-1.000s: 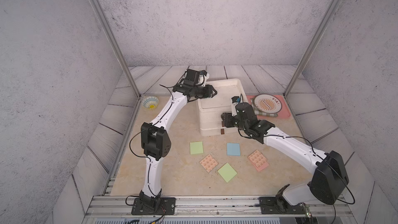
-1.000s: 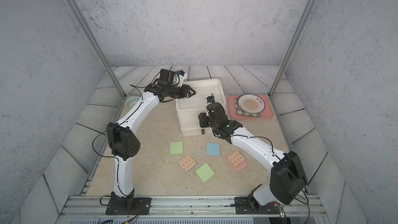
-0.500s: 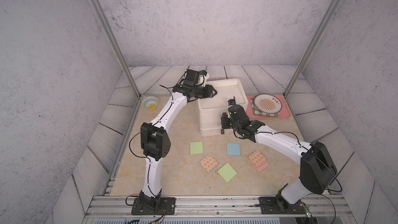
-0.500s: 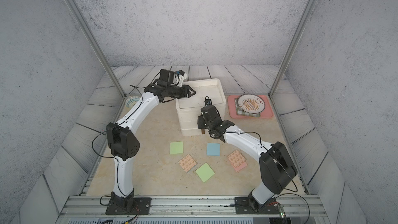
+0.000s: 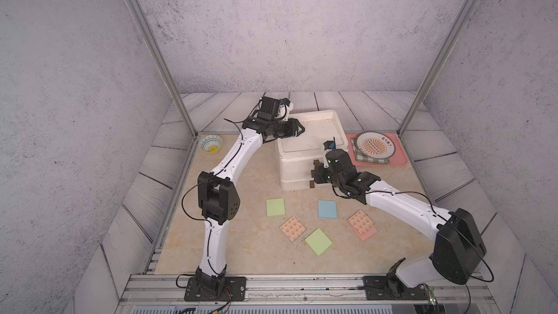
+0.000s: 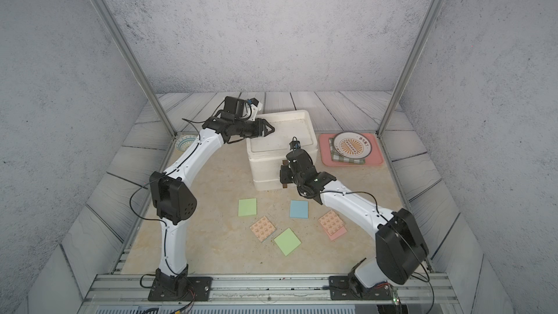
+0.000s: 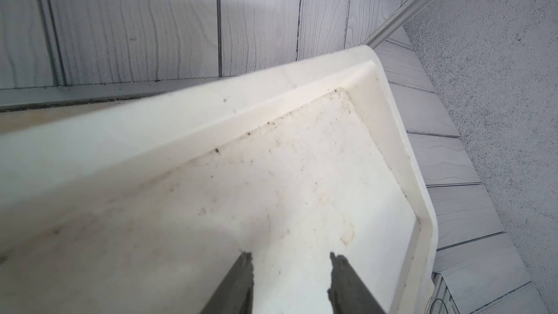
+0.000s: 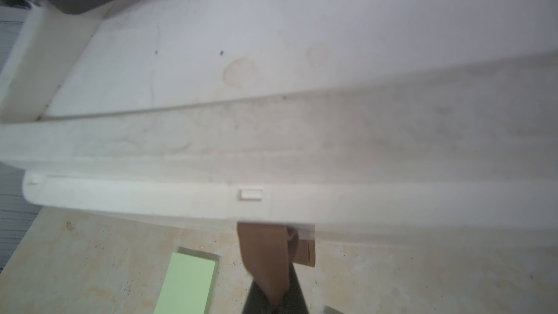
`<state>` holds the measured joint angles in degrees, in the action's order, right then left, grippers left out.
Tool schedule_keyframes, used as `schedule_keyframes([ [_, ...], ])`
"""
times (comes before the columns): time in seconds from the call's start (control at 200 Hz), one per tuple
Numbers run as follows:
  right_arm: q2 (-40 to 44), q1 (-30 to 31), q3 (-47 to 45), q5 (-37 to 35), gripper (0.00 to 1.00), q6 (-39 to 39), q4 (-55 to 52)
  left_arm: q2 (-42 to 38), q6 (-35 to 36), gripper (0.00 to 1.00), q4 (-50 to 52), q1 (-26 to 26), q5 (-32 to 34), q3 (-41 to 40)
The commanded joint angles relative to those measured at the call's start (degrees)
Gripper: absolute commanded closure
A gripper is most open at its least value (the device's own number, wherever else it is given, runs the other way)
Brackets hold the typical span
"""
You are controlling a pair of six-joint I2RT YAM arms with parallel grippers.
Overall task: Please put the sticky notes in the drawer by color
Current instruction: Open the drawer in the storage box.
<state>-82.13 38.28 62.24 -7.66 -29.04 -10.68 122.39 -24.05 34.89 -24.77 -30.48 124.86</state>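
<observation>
Since the earlier frame my right gripper has closed at the front of the drawer [image 5: 294, 173]. My left hand [image 7: 291, 259] hovers over the lid [image 7: 302, 176], fingers [image 7: 241, 282] apart, empty. The sticky notes [image 5: 275, 207] lie loose on the table before the drawer. My right hand [image 5: 314, 175] pinches a brown tab handle [image 8: 262, 249], probably the middle one; blur hides which.

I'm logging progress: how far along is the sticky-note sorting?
Done: nothing; the two green notes, blue note, two peach notes and pink note all lie on the table. In hand: the right gripper is shut on a brown tab handle of the drawer; the open left gripper is over its lid. Left: pulling drawers open and placing every note by color.
</observation>
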Motion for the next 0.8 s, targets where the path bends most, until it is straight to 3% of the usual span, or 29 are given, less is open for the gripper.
schedule_keyframes([
  [0.0, 6.9, -0.4, -1.6, -0.7, 1.0, -1.6, -3.7, 7.7, -1.1, 0.53, 8.4, -0.1, 1.4, -3.1],
  [0.295, 12.9, -0.4, -1.2, 2.4, 1.0, -3.5, -11.4, 9.0, -1.7, 0.52, 8.6, -0.6, 1.7, -1.8],
  [0.796, 19.4, -0.3, -5.7, 3.4, 1.0, -6.3, -14.6, 9.6, -1.4, 0.52, 9.4, -0.7, 1.7, -0.3],
])
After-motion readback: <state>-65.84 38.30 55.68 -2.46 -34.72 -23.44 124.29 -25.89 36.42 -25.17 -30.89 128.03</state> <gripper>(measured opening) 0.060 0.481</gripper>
